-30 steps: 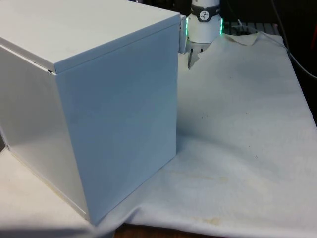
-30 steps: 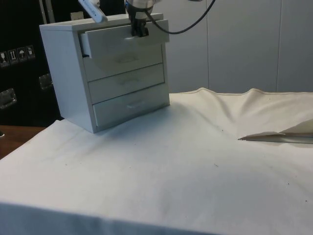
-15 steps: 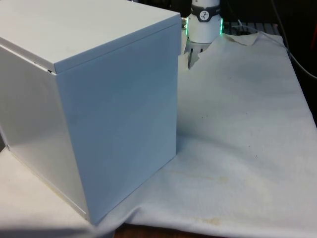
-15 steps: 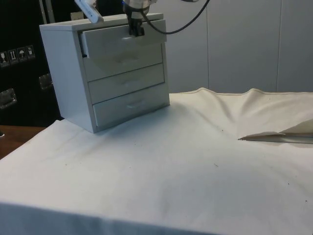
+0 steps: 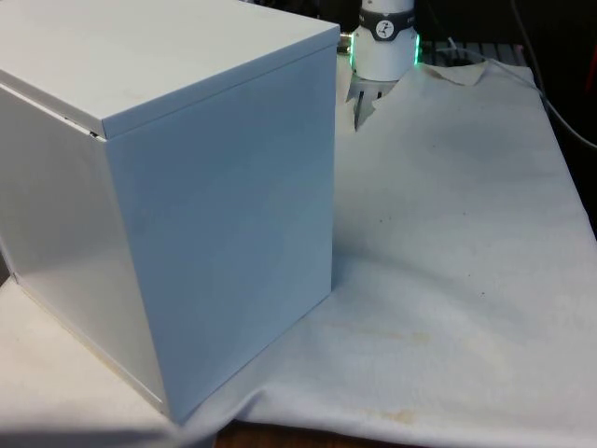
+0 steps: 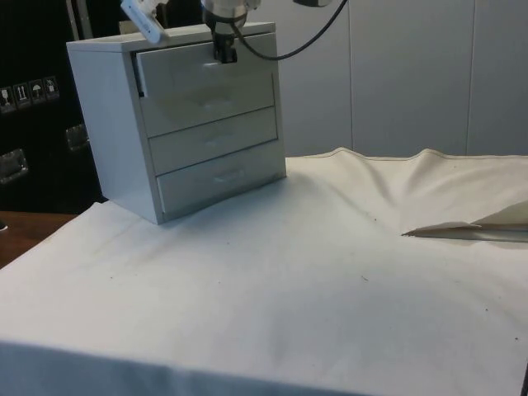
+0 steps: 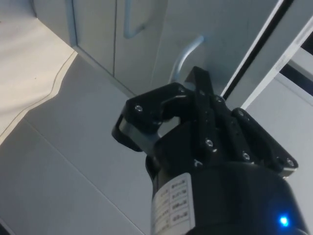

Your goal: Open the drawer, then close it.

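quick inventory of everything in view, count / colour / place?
chest of drawers: 1, white, table's end nearest the dark cabinets in the side view.
drawers: 4, white, stacked; top drawer almost flush, middle drawers and bottom drawer shut.
top drawer's handle: 1, pale metal, at the end effector.
cloth: 1, white, covers the table, rumpled at the far edge.
end effector: 1, black, at the top drawer's front.
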`<action>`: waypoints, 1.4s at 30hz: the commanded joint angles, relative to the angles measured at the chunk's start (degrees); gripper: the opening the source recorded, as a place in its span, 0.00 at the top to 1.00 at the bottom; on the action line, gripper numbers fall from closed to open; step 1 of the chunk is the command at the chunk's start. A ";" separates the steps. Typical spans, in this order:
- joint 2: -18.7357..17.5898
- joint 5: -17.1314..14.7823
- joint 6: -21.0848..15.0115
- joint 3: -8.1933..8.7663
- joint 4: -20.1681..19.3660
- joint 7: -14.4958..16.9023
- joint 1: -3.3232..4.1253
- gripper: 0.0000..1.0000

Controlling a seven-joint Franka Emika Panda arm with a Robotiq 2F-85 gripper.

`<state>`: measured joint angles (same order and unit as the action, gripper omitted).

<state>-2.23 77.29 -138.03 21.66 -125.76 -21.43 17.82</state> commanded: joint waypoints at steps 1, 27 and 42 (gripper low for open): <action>-0.52 0.86 -0.34 0.06 0.74 -0.92 -0.06 1.00; -2.69 0.00 0.00 0.17 2.92 -5.04 -0.23 1.00; -3.38 0.86 -0.11 0.29 3.95 -8.54 -0.23 1.00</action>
<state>-5.73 77.29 -138.03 21.89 -121.87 -29.22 17.53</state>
